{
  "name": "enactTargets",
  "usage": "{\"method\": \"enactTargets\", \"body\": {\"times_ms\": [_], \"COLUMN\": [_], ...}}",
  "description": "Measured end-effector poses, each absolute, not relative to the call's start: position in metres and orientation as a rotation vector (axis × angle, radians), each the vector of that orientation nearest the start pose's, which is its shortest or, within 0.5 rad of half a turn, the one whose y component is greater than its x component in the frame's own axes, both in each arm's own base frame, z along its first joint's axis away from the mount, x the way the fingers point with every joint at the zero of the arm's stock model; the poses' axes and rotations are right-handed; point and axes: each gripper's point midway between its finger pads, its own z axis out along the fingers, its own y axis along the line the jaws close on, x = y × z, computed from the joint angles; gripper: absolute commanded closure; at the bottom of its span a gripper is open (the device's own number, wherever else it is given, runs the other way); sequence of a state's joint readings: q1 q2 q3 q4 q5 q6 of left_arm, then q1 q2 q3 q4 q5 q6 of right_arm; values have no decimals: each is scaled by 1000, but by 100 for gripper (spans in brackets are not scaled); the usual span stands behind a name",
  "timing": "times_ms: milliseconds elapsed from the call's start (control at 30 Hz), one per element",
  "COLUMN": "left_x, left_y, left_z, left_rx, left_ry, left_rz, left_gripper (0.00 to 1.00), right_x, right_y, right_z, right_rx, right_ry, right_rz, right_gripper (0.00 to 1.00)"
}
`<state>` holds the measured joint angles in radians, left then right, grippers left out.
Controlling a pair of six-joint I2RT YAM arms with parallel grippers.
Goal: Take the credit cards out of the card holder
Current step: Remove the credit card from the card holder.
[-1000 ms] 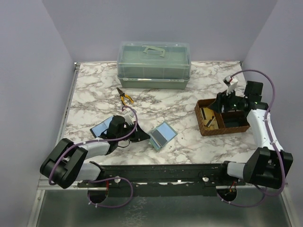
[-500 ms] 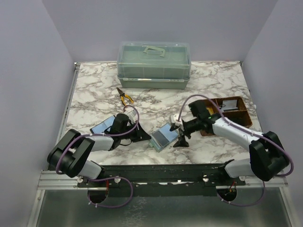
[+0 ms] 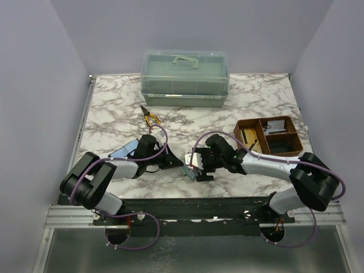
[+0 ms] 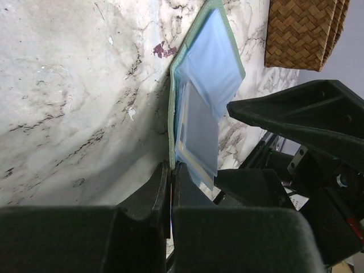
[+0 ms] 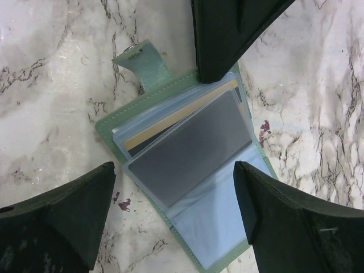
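Observation:
The card holder (image 5: pixel 149 68) lies open on the marble, grey-green outside with blue sleeves inside. One sleeve holds a grey card (image 5: pixel 187 151), and a tan/gold card (image 5: pixel 170 120) shows edge-on behind it. My left gripper (image 4: pixel 170 168) is shut on the holder's green edge (image 4: pixel 170 114); one of its fingers (image 5: pixel 227 34) shows at the holder's top edge in the right wrist view. My right gripper (image 5: pixel 175 168) hangs wide open and empty just above the holder, one finger on each side. From above, the right gripper (image 3: pixel 194 166) hides most of the holder (image 3: pixel 188 162).
A brown divided basket (image 3: pixel 250 123) holding small items stands at the right. A green lidded box (image 3: pixel 185 77) is at the back. Yellow-handled pliers (image 3: pixel 151 117) lie left of centre. A black-framed blue panel (image 3: pixel 124 151) lies under my left arm.
My right arm has swung from the basket leftward and now hangs over the holder. My left gripper is still at the holder's edge.

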<state>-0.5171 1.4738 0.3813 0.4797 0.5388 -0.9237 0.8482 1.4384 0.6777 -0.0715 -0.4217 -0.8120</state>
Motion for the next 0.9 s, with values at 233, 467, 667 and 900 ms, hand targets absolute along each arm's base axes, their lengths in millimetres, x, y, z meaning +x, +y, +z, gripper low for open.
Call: {"method": "enactTargets", "body": {"times_ms": [233,467,667,900], "left_x": [216,216,217,217], "left_y": [-259,-259,-258,-258], "left_z": [47,47,46,44], "left_rx": [-149,-148,-153,-151], "left_ry": [2441,2440,2440,2445], "left_rz": [-1334,-1335,-1332,-1327], "left_gripper": [100,100,100,100], "right_x": [200,210,212,215], "right_y": [291,289,286,285], "right_z": [41,42,44,49], "right_rx": [-1881,-1854,-1844,-1830], "right_ry": [1457,1470,1477,1473], "right_rz": [470,404,378,361], "right_gripper": [14,20,28,27]}}
